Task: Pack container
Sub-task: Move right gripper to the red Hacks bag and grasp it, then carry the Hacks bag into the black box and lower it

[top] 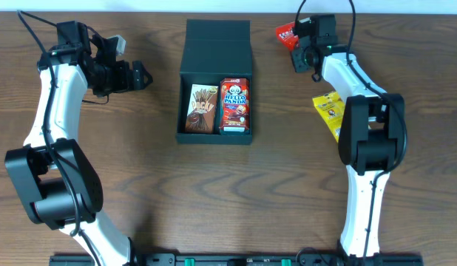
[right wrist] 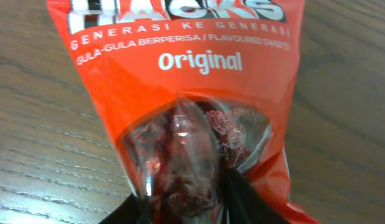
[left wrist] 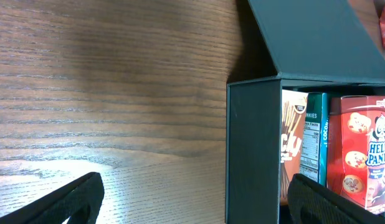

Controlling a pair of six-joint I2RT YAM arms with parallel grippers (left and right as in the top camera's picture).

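Pinching the clear-windowed end of the red sweets bag (right wrist: 186,81), the right end effector (right wrist: 195,202) has its fingers drawn narrow on the film at the far right of the table (top: 140,185), well apart from the container (top: 181,103). The bag looks light, soft and slick. Its loose sweets are likely to sag away from the pinch, so a hold on the flat sealed end seems sounder than one on the bulge. The left end effector (top: 145,76) stands wide and empty near the container's left wall. The container sits mid-table between the arms, its flap lid (top: 217,46) laid open toward the far edge, with a Pocky box (top: 201,108) and a Hello Panda box (top: 234,106) side by side inside. Being matte cardboard, it should be light and fairly stiff, yet easily dented and apt to slide when nudged. It is best steadied by a wall and shut by the lid's free edge.
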